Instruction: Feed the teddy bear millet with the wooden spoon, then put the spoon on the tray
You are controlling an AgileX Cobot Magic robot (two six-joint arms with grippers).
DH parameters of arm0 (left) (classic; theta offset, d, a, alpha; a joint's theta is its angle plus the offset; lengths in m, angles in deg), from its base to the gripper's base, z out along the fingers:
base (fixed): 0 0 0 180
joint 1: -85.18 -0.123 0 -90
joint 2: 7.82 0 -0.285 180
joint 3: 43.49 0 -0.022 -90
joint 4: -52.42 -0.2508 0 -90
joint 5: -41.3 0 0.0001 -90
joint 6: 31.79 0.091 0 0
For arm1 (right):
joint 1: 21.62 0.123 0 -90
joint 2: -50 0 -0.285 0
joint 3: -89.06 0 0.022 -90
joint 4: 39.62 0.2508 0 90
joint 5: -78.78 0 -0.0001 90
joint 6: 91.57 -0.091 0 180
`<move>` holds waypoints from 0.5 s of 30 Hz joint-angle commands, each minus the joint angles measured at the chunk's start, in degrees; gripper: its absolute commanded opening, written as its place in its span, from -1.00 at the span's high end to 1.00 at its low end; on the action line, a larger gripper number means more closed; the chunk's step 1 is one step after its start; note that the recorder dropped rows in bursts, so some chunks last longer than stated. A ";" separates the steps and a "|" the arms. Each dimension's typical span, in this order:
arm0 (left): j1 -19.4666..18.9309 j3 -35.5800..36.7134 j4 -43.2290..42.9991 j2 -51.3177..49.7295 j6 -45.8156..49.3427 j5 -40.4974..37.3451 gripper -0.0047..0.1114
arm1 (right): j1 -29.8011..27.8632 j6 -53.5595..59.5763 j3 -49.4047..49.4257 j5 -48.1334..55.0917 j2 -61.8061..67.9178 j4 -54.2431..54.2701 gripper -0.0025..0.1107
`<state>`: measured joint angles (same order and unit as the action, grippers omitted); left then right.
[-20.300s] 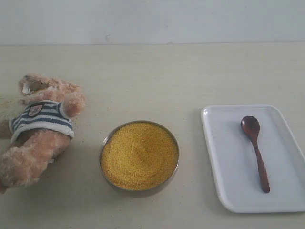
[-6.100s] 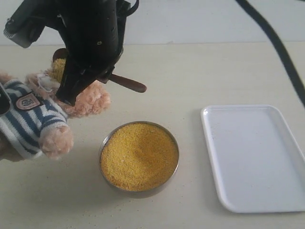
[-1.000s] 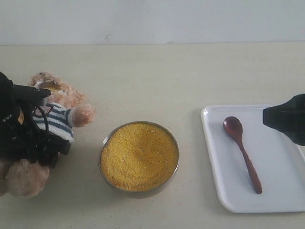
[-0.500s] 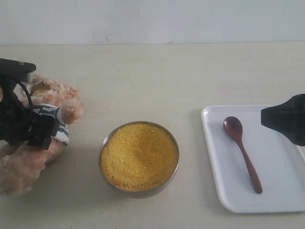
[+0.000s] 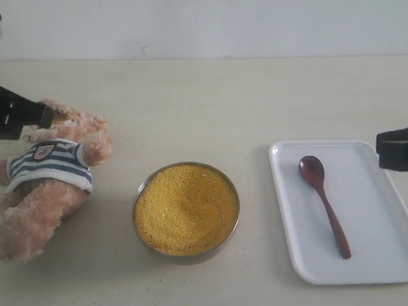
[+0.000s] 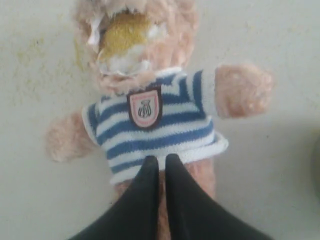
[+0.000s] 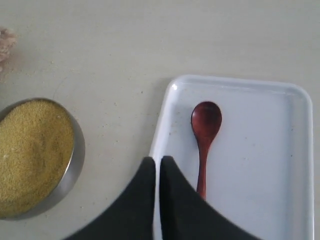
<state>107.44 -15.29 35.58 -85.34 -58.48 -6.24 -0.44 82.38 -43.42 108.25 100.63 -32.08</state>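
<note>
The teddy bear [image 5: 51, 169] lies on its back at the table's left, striped shirt and badge facing up. Yellow millet grains [image 6: 122, 35] cover its muzzle. My left gripper [image 6: 159, 159] hovers above the bear's lower belly, shut, with nothing between its fingers; in the exterior view it [image 5: 44, 116] shows only at the left edge. The wooden spoon [image 5: 325, 204] lies on the white tray [image 5: 370, 255], bowl end away from the camera. My right gripper [image 7: 157, 161] is shut and empty over the tray's rim, beside the spoon [image 7: 205, 132]. The millet [image 5: 186, 209] fills the metal bowl.
The metal bowl [image 7: 75, 165] stands between the bear and the tray [image 7: 260, 150]. Scattered grains lie on the table near the bear's head [image 6: 30, 60]. A pale wall runs along the far edge of the table.
My left arm has drawn back to the left off the bear, which now lies uncovered. My right arm has pulled away to the right edge. The spoon has stayed on the tray.
</note>
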 commanded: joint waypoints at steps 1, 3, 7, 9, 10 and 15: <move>0.11 1.97 -0.31 7.41 -2.21 6.92 0.85 | -0.04 -6.63 1.07 -5.99 -5.53 -7.55 0.93; 0.11 3.80 0.08 11.02 -2.20 10.90 0.85 | -0.04 -8.40 2.87 -9.61 -8.87 -10.95 0.93; 0.11 8.48 1.62 19.21 -2.20 21.62 0.85 | -0.04 -9.03 7.69 -13.96 -15.19 -10.96 0.93; 0.11 9.74 1.63 22.07 -2.20 23.89 0.85 | -0.04 -9.23 9.13 -13.91 -17.47 -10.66 0.93; 0.11 10.24 1.63 23.97 -2.20 24.03 0.85 | -0.04 -9.78 9.64 -13.34 -18.35 -10.23 0.93; 0.11 10.50 1.37 29.33 -2.20 24.02 0.85 | -0.04 -9.91 10.02 -12.05 -19.86 -10.23 0.93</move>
<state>107.44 -5.06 36.59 -58.39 -60.17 16.54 -0.44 72.80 -33.61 96.17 81.38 -42.16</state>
